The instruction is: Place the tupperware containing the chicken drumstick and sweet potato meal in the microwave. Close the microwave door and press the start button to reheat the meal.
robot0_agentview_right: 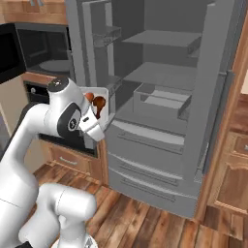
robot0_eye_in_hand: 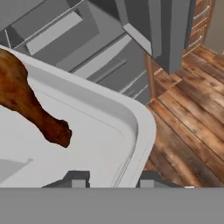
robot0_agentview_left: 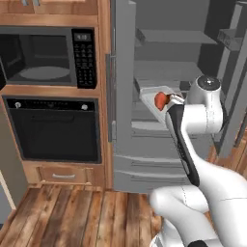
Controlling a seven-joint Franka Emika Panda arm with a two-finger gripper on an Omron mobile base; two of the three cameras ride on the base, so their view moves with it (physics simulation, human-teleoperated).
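Tool: in the hand view its two dark finger tips stand either side of the tupperware rim, one over the tray floor and one outside the wall, gripping that rim.
Tupperware: pale grey-white tray with rounded corner, carried in the air on the tool, resting on no shelf. In the left base view it shows just beyond the arm's wrist, in front of the open refrigerator; in the right base view it sits just past the wrist, between the arm and the refrigerator's left side.
Contents: a brown chicken drumstick lies on the tray floor, its narrow end pointing toward the tool. An orange-red lump shows at the tray in the left base view; whether this is the sweet potato, I cannot tell.
Microwave: set in the wooden cabinet column, above the black oven, well apart from the tray and to its left.
Microwave door: swung open; in the right base view the black panel stands out toward the camera at the far left edge. The cavity is exposed with a pale turntable inside.
Keypad: on the right of the microwave front, small display at its top.
Refrigerator: grey, upper doors open, shelves visible.
Floor: wooden planks.
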